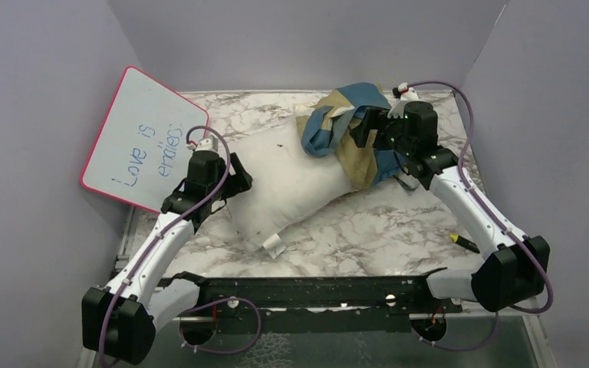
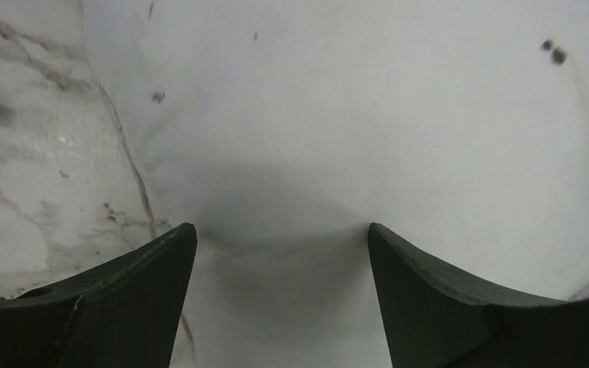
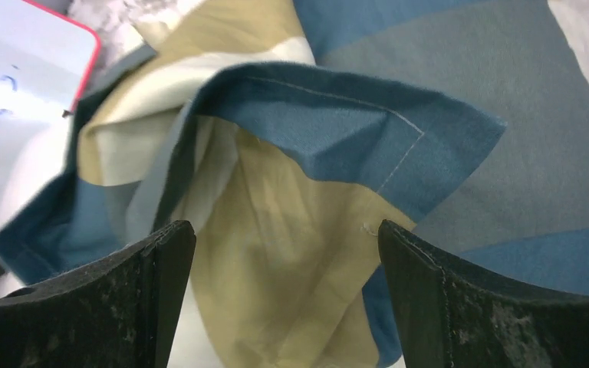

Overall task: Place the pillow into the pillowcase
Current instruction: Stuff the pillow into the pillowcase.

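Both are gaping empty: left claw (image 2: pixel 282 230) hovering at pillow (image 1: pixel 284 180), right claw (image 3: pixel 286 230) facing pillowcase (image 3: pixel 337 130) hem, probably lining up grips

Wide-spread tool (image 3: pixel 284 230) jaws, seemingly above crumpled pillowcase (image 3: pixel 353 130), hemmed blue corner, whiteboard (image 3: pixel 15 69) upper left.

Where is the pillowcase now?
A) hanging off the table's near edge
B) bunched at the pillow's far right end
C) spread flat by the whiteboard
B: the top view shows the pillowcase crumpled over the far right end of the pillow.
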{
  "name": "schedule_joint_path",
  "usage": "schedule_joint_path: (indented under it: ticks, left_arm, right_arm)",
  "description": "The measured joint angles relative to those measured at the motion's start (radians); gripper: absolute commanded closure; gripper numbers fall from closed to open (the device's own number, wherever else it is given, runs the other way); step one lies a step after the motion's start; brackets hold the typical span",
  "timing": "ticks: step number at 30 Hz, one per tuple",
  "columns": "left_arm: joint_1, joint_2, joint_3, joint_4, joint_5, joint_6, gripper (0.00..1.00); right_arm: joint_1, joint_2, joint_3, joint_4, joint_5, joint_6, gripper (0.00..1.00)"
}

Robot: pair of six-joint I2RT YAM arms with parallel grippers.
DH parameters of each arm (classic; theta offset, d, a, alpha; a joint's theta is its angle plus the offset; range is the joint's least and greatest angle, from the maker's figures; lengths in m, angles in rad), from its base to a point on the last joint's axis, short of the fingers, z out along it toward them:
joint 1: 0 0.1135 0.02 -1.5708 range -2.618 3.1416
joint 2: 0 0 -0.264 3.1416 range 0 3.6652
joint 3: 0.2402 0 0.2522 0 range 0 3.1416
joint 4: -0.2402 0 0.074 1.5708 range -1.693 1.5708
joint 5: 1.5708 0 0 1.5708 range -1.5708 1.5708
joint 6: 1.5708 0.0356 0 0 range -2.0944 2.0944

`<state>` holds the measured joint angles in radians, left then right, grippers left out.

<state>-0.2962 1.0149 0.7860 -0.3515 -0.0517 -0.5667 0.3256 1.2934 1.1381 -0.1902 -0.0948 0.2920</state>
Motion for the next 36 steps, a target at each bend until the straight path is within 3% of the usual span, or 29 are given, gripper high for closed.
schedule_joint_path:
  ticks: [3, 6, 14, 22, 26, 30, 32, 33, 34, 35, 36]
  left_arm:
    - [0.000, -0.019, -0.091, 0.006, 0.037, -0.028, 0.15]
    - [0.000, -0.013, -0.124, 0.043, 0.072, -0.050, 0.02]
    - [0.000, 0.013, -0.126, 0.079, 0.096, -0.052, 0.02]
    - [-0.006, -0.090, -0.042, -0.034, -0.040, -0.037, 0.02]
    - [-0.007, -0.095, -0.072, -0.018, -0.041, -0.061, 0.01]
    - [-0.007, -0.060, -0.167, 0.034, 0.013, -0.094, 0.03]
    - [-0.009, -0.038, -0.201, 0.079, 0.043, -0.119, 0.15]
    - [-0.011, -0.027, -0.219, 0.113, 0.060, -0.134, 0.29]
    - [-0.015, -0.013, -0.238, 0.157, 0.078, -0.153, 0.47]
    - [-0.018, -0.004, -0.251, 0.196, 0.093, -0.161, 0.77]
    - [-0.022, 0.008, -0.263, 0.237, 0.106, -0.174, 0.92]
  right_arm:
    - [-0.005, 0.031, -0.012, -0.006, 0.000, -0.007, 0.07]
    - [-0.005, 0.052, -0.012, -0.005, 0.000, -0.017, 0.06]
    - [-0.005, 0.071, -0.011, -0.026, 0.055, -0.056, 0.02]
    - [-0.039, 0.070, -0.012, -0.021, 0.018, -0.056, 0.06]
    - [-0.057, 0.070, -0.026, 0.046, -0.091, -0.060, 0.21]
    - [-0.057, 0.084, -0.031, 0.078, -0.257, -0.093, 0.58]
    - [-0.057, 0.092, -0.026, 0.076, -0.328, -0.105, 0.80]
    - [-0.056, 0.095, -0.021, 0.075, -0.375, -0.105, 0.91]
    - [-0.051, 0.097, -0.019, 0.077, -0.409, -0.107, 0.98]
    - [-0.048, 0.096, -0.018, 0.077, -0.433, -0.109, 1.00]
    - [-0.039, 0.093, -0.017, 0.078, -0.448, -0.105, 1.00]
